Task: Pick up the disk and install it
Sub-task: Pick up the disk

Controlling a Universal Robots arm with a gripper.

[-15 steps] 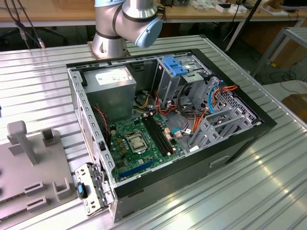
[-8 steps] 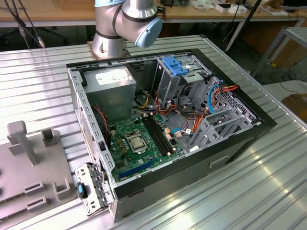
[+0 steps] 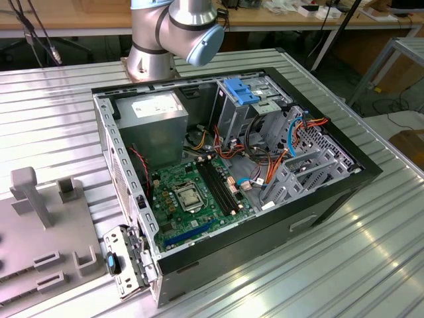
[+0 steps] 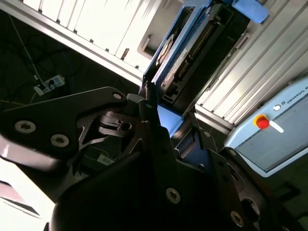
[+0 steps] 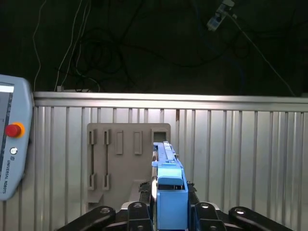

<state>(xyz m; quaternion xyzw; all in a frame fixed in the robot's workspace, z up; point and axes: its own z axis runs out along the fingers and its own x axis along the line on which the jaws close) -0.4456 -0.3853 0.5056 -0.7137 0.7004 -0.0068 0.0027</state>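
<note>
Disk, flat dark hard drive with blue plastic side rails (image 5: 169,190): clamped on edge in the black gripper (image 5: 169,211), raised clear of the ribbed metal table (image 5: 240,159), over the grey slotted fixture plate (image 5: 120,159) near the table's edge. Step judged: pickup done, install not yet done. Seating would call for rails squared to the blue-tabbed metal cage (image 3: 240,93) inside the open black computer case (image 3: 232,255).

You had a maker's name printed on the teach pendant (image 5: 19,159) by its red button (image 5: 13,130); white labels on the power supply (image 3: 156,122) and the disk (image 4: 185,53) couldn't be read.
</note>
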